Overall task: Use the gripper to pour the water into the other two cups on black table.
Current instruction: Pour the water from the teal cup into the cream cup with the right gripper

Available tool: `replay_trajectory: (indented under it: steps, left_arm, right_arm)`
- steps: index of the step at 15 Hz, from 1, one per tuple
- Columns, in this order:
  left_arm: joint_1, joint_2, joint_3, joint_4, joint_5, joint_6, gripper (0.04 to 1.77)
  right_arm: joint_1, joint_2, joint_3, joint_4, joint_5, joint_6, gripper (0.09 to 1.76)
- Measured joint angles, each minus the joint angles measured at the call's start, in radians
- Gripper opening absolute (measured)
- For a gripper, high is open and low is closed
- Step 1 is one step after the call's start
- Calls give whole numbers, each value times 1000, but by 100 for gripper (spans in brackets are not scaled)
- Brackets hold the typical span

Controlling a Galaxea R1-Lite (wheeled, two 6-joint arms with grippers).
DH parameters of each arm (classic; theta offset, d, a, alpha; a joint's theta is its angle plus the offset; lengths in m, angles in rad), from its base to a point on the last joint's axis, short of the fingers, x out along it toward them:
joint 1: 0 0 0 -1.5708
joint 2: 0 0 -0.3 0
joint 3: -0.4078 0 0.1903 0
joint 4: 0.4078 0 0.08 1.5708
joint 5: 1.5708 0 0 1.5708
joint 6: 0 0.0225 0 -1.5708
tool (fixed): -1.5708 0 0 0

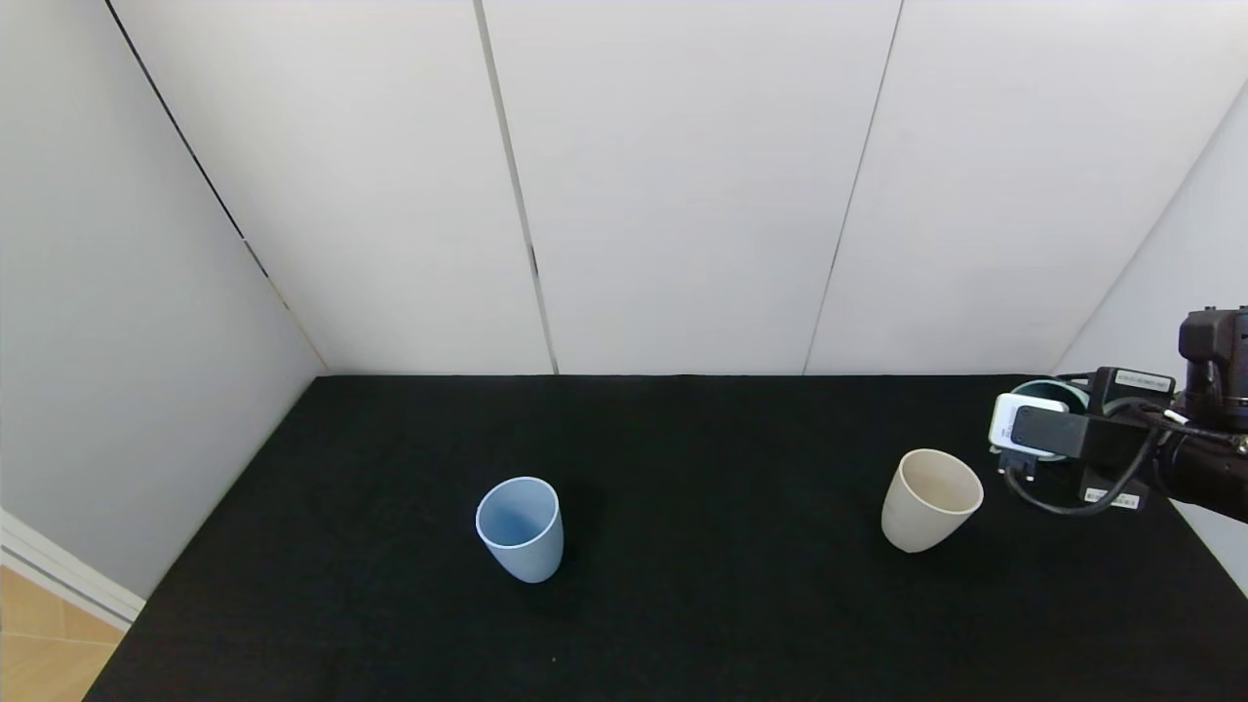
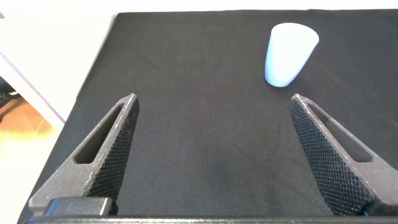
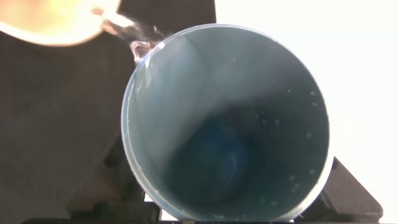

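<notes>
My right gripper [image 1: 1051,434] is at the right edge of the black table [image 1: 702,458], shut on a teal-green cup [image 1: 1063,392]. In the right wrist view that cup [image 3: 227,124] fills the picture and hides the gripper's fingertips. A thin stream of water [image 3: 134,34] runs off its rim toward the cream cup [image 3: 53,22] just beside it. The cream cup [image 1: 931,499] stands upright, left of the gripper. The light blue cup [image 1: 520,528] stands upright at centre-left; it also shows in the left wrist view [image 2: 289,53]. My left gripper [image 2: 214,102] is open and empty over bare table, short of the blue cup.
White wall panels [image 1: 682,185] close off the table at the back and both sides. The table's left edge drops to a wooden floor [image 1: 44,643]. Black fabric lies bare between the two cups.
</notes>
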Motion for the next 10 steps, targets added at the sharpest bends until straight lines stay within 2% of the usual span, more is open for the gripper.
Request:
replay_trajectory:
  steps: [4, 10]
  left_arm:
    - [0, 0, 0, 0, 0, 0, 172]
    - [0, 0, 0, 0, 0, 0, 172]
  right_arm:
    - [48, 20, -5, -2, -42, -33, 123]
    - [61, 40, -9, -6, -84, -111, 123]
